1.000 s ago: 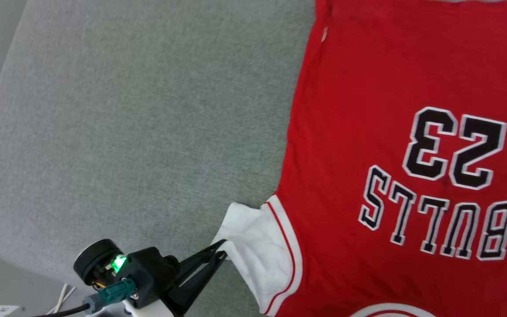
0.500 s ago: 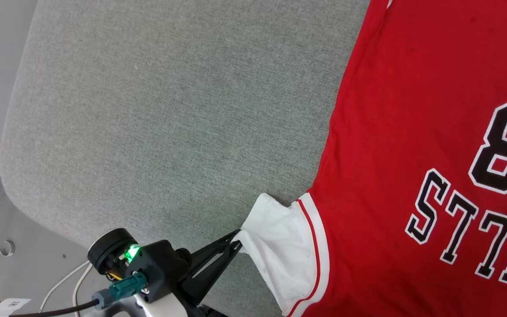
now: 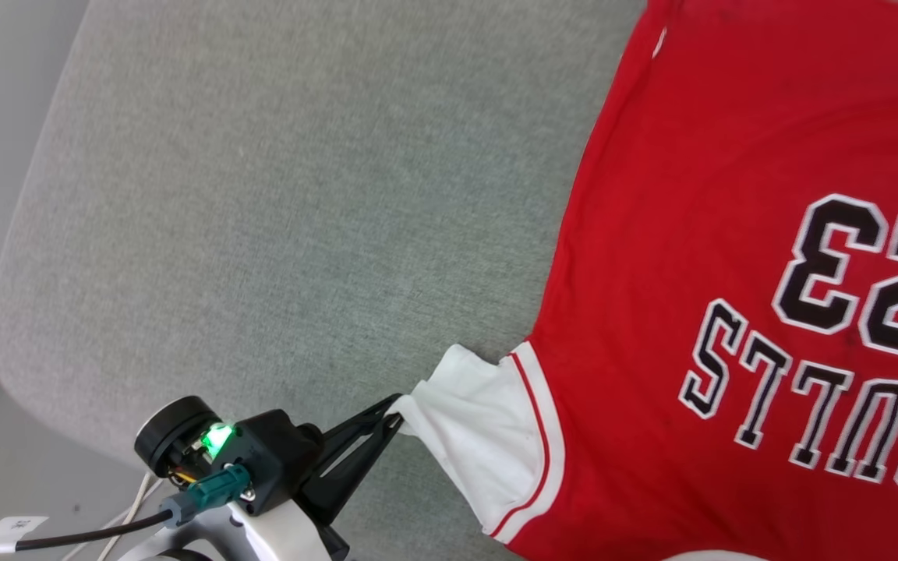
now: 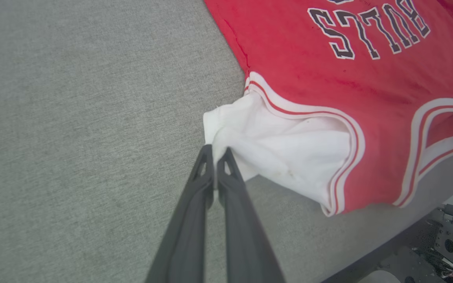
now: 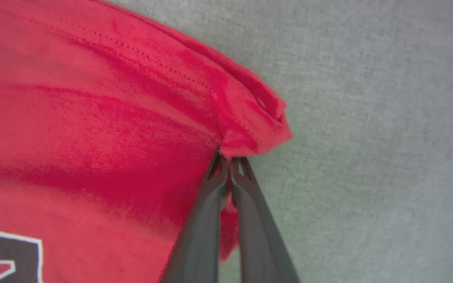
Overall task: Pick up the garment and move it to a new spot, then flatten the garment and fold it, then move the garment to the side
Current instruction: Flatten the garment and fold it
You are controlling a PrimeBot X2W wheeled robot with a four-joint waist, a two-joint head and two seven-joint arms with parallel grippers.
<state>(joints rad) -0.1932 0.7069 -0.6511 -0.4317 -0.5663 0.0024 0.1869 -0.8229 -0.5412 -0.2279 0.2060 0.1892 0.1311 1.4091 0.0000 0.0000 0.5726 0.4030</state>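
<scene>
- A grey woven-fabric tabletop (image 3: pixel 262 195) with a rounded corner spreads wide, evenly lit.
- A smooth pale grey floor (image 3: pixel 20 491) lies below its edge.
- Thin white cables (image 3: pixel 128 510) trail across that floor.

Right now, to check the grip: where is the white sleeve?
Head view, low centre: the white sleeve lies on the grey fabric surface at the garment's left edge, its corner pinched by the left hand.

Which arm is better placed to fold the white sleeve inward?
Left, probably: the left gripper has jaws shut on the garment at its white sleeve; the right gripper pinches a red hem corner.
</scene>
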